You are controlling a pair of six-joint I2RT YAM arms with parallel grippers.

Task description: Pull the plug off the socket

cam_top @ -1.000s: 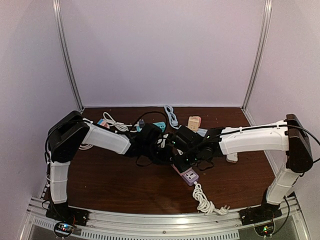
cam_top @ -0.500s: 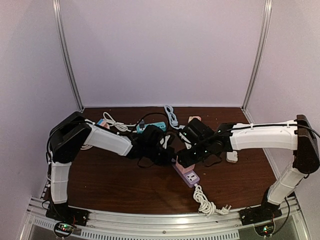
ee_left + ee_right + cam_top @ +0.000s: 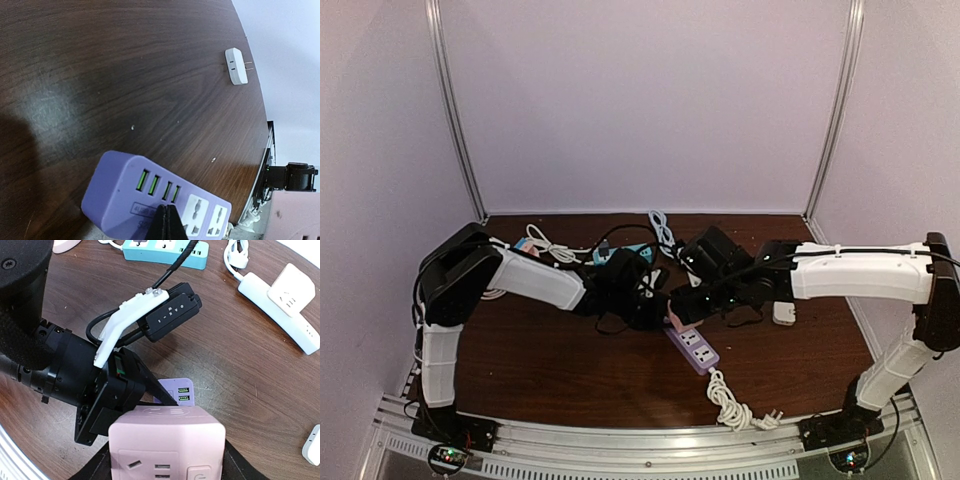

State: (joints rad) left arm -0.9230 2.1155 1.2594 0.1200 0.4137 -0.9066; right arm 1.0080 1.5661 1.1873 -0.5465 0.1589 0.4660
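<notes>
Risk on the left: the left end effector (image 3: 167,222) only leans with its tip on the purple power strip (image 3: 150,195). If the tip slips off, the strip will probably rise or slide together with the plug.
Risk in the middle: the white cable (image 3: 732,400) of the strip lies coiled at the near edge of the counter (image 3: 540,370). A hard pull could drag the strip and the cable across the wood.
Risk on the right: the pink cube plug (image 3: 167,440) is held only by two opposite sides. A tilted pull may turn it in the grip or let it fall on the strip.
Left end effector: the fingers are pressed together with nothing between them. The tip touches the top face of the strip, beside the green USB ports.
Socket: the purple power strip lies near the middle of the counter, a little toward the near edge. The two sockets seen from the left wrist are empty.
Plug: the pink cube is just above the far end of the strip. It seems free of the socket, but its pins are hidden.
Right end effector (image 3: 167,460): clamped on the pink cube, one finger on each side.
</notes>
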